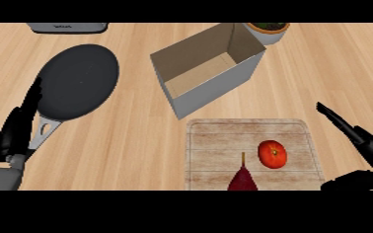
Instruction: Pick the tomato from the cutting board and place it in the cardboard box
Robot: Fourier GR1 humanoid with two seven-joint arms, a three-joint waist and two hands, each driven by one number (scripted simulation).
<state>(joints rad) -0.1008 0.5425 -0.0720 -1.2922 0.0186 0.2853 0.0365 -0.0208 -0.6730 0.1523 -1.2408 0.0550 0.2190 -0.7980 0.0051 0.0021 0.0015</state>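
A red tomato lies on the pale wooden cutting board, towards its right side. The open cardboard box stands just behind the board, empty inside. My right hand is at the right edge, to the right of the board, its fingers straight and pointing up-left, holding nothing. It is a short way from the tomato and not touching it. My left hand shows at the far left edge, fingers straight, resting over the pan's handle.
A dark frying pan lies at the left with its handle towards me. A dark red pear sits on the board's near edge. A potted plant stands behind the box; a grey appliance is at the back left.
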